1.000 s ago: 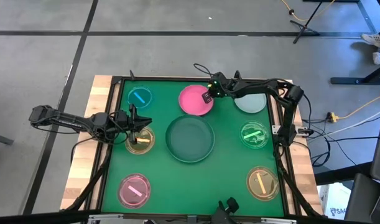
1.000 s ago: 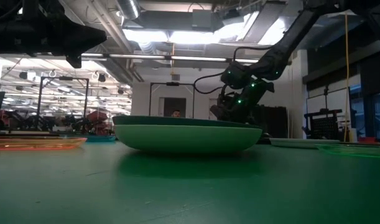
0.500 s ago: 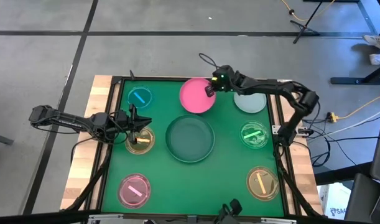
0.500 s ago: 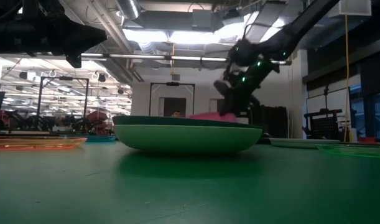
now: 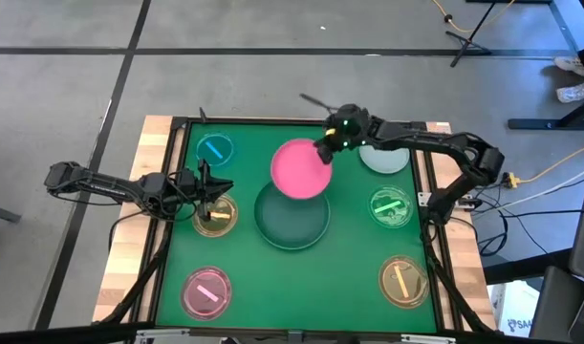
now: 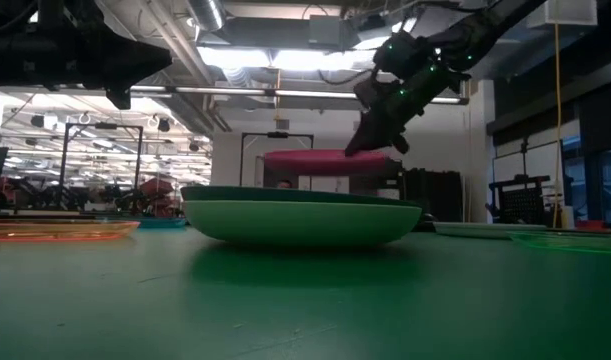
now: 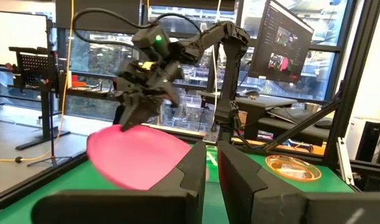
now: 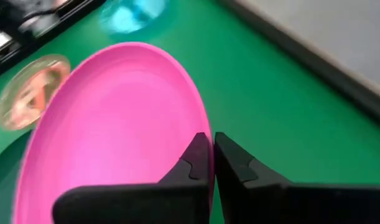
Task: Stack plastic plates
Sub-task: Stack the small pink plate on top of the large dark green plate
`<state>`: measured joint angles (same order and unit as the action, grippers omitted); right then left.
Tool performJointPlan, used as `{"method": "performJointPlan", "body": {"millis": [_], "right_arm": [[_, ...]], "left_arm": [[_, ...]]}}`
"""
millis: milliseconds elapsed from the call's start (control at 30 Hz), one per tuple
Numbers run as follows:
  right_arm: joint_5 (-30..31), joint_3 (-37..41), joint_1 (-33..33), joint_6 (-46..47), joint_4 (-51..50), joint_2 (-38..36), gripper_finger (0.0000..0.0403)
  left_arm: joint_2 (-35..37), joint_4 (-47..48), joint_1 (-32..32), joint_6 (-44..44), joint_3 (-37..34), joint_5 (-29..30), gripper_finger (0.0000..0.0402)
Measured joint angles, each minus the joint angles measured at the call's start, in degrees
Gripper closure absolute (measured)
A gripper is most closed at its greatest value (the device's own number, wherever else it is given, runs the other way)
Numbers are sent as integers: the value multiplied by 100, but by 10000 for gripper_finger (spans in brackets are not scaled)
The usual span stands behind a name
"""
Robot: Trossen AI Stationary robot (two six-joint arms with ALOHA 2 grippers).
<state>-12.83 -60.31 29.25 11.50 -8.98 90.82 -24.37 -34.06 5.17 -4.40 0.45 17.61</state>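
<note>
My right gripper [image 5: 326, 148] is shut on the medium pink plate [image 5: 301, 169], which hangs in the air over the far rim of the large dark green plate [image 5: 292, 216]. In the low view the dark green plate [image 6: 285, 193] sits nested in the light green plate [image 6: 300, 222]. The pale grey-green plate [image 5: 385, 158] lies at the far right. My left gripper [image 5: 211, 194] waits, shut, above a small yellow translucent plate [image 5: 215, 217] at the left. My right gripper pinches the pink plate's rim [image 8: 202, 127] between its two fingers, on the plate's far right side. The fingers [image 6: 370, 140] slant down from the table's far right. The plate [image 6: 325, 160] is lifted clear and lies nearly level above the green stack.
Small translucent plates lie around the green mat: blue [image 5: 214, 149] far left, pink [image 5: 206, 291] near left, green [image 5: 392, 207] right, orange [image 5: 403, 280] near right. A raised black frame [image 5: 177, 191] borders the mat.
My right gripper has lifted the pink plate off the mat and carried it up and toward the table's near edge. The plate, which lay on the mat at the far middle, now hangs clear over the dark green plate's far rim.
</note>
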Motion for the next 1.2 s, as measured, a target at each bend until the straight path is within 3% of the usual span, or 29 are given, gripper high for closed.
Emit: {"method": "performJointPlan", "body": {"millis": [300, 467, 933, 1033, 1200], "right_arm": [[568, 0, -1209, -297, 52, 46, 400], [586, 0, -1638, -503, 377, 288, 400], [576, 0, -1812, -279, 845, 1288, 398], [581, 0, -1812, -275, 901, 1342, 377], [730, -2, -1812, -281, 954, 1341, 308]], "left_arm": [[-1, 2, 0, 0, 0, -2, 367], [1, 4, 0, -5, 0, -4, 367], [1, 10, 0, -6, 0, -7, 367], [-2, 6, 0, -32, 0, -9, 367], [0, -48, 0, -265, 0, 7, 367]]}}
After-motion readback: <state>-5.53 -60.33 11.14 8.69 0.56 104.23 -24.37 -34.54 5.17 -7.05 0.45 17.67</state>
